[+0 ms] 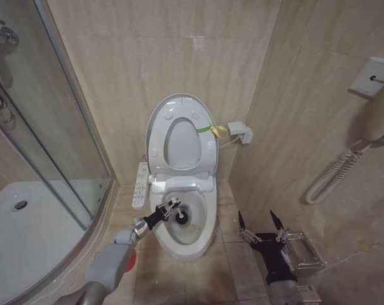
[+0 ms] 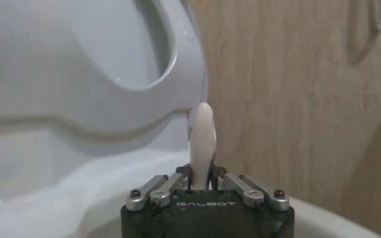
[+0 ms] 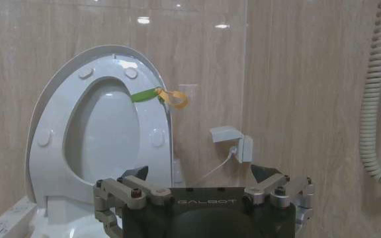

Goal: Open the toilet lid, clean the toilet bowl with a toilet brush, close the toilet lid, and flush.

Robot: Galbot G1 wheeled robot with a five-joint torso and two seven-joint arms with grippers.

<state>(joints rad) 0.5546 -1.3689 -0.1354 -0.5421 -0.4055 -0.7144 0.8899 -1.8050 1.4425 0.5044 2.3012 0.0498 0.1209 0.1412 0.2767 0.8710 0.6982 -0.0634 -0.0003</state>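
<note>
While the large white glossy oval plastic toilet lid [image 1: 181, 135] stands raised against the far wall together with the ring seat, its yellow-green band [image 1: 210, 129] on the right edge, the scrubbing step looks to be the one in hand. The left hand [image 1: 171, 208] reaches over the near-left rim of the white ceramic oval toilet bowl [image 1: 205, 213], closed on the thin white stick handle of the small toilet brush [image 1: 179, 215], whose round black bristle head sits down inside the basin. In the left wrist view that white handle [image 2: 202, 144] rises straight from between the pinched fingers. To do this well, I judge the head should sweep around the inner wall with steady light pressure, the grip kept firm so the slim stick does not twist or slip. The right hand [image 1: 262, 227] waits low at the near right beside the bowl, fingers spread apart and empty.
</note>
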